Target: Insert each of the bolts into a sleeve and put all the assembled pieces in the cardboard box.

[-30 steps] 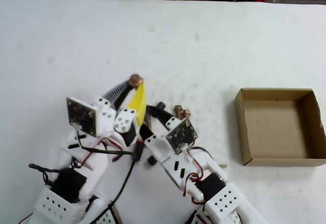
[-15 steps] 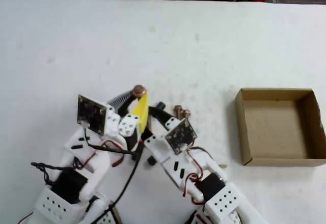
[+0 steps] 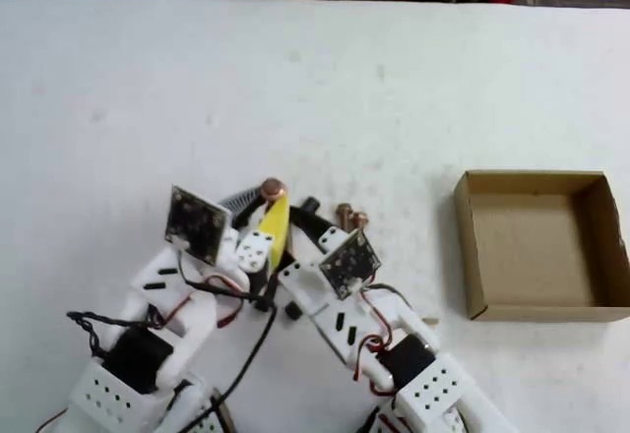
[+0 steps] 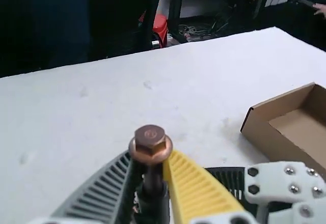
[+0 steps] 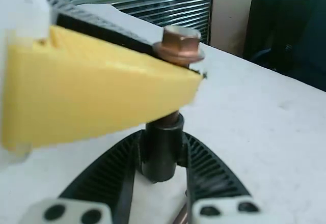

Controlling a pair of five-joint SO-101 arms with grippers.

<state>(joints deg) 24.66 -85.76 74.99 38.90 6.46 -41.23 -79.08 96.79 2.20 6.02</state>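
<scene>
High view: the held bolt comes back to meet the sleeve.
Over the last second the left gripper [image 3: 268, 200], clamped on a copper bolt [image 3: 273, 190] between its grey and yellow fingers, has drawn in toward the right gripper [image 5: 163, 155], which is closed around an upright black sleeve [image 5: 162, 145]. From the right wrist view the bolt head stands directly over the sleeve, shank at its mouth; how deep it sits I cannot tell. Insertion looks begun, not finished. Another copper piece [image 3: 346, 216], likely a spare bolt, lies beside the right gripper, and the cardboard box [image 3: 536, 246], well apart, has no assembled piece in it yet.
</scene>
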